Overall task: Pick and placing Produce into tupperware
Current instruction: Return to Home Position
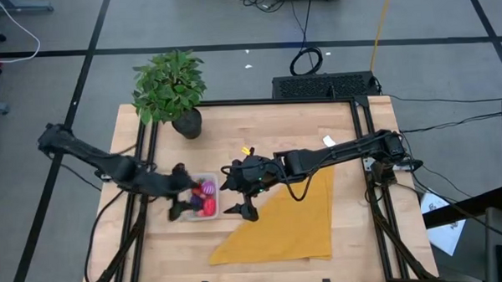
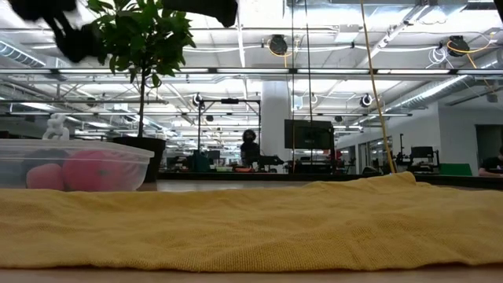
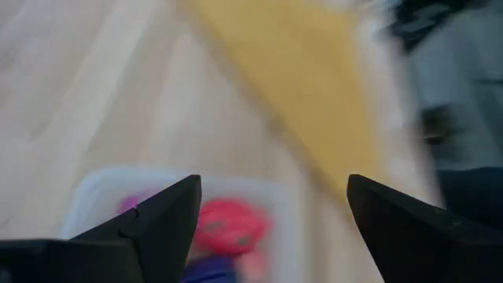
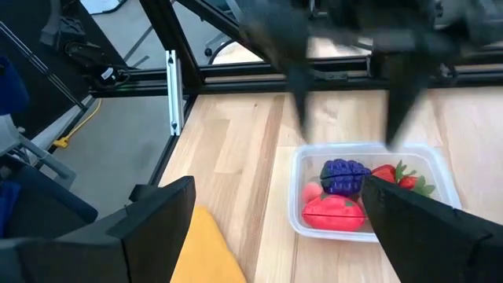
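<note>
Finding: the tupperware (image 4: pixel 302 169) stands on the wooden surface (image 1: pixel 267 128) just off the pointed corner of the yellow cloth (image 1: pixel 287 223), with the potted plant (image 1: pixel 172 85) well apart at the back. The produce (image 1: pixel 204 194) lies inside it: a purple onion (image 4: pixel 344 177), a strawberry (image 4: pixel 391 174) and a red rounded piece (image 4: pixel 334 212) are packed together. No loose piece is visible on the surface. The left gripper (image 1: pixel 179 192) hangs above the box's left end, fingers spread wide and holding nothing. The right gripper (image 1: pixel 236 192) hovers beside the box's opposite end, over bare wood, likewise spread and empty. Assessment: the toy pieces are judged very light, smooth and rounded, so likely to roll or squirt out of a shallow pinch. Each is best taken across its widest part, with the fingers closing low on its sides. The box looks thin-walled and light. It would probably slide at a nudge and flex if squeezed, so any hold belongs on the rim along a long wall. The loading appears complete.
</note>
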You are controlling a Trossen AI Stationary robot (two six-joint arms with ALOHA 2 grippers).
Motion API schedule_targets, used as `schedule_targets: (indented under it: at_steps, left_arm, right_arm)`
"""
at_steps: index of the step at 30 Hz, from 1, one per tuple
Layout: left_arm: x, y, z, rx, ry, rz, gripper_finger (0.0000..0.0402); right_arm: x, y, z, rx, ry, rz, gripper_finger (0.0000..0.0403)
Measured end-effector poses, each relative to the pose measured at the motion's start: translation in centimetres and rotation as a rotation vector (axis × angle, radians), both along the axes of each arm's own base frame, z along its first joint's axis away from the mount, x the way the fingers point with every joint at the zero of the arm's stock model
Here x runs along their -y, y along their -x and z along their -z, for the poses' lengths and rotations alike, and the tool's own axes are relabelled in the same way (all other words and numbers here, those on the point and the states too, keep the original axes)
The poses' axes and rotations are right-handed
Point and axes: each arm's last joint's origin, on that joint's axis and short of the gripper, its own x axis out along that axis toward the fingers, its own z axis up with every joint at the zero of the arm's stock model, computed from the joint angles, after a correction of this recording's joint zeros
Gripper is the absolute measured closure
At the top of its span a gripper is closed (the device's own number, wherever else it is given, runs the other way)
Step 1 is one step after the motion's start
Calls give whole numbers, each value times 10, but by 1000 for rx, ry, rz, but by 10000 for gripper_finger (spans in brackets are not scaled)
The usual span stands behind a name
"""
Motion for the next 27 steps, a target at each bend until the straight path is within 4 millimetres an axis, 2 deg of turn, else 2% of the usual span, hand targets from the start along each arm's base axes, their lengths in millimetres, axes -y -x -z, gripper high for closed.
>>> schedule_targets:
  at_steps: [3, 6, 12, 16, 19, 23, 27]
  left_arm:
    - [14, 19, -29, 141, 18, 111, 76]
    - [27, 36, -50, 264, -1, 173, 76]
    - [47, 65, -56, 355, -121, 201, 75]
    - [54, 78, -57, 395, -131, 207, 76]
    - [59, 79, -50, 380, -138, 215, 76]
    - [65, 74, -43, 361, -217, 237, 76]
    - [55, 67, -44, 363, -297, 183, 77]
  right_arm:
    - [0, 2, -3, 4, 7, -4, 48]
    - [1, 8, -15, 50, 44, -29, 48]
    - [-17, 37, -52, 180, 120, -126, 48]
    - [-29, 72, -59, 238, 126, -146, 48]
    - [-33, 102, -49, 322, 114, -111, 48]
    - [-31, 148, -23, 457, 49, -104, 48]
    - [-20, 190, 4, 555, -49, -86, 48]
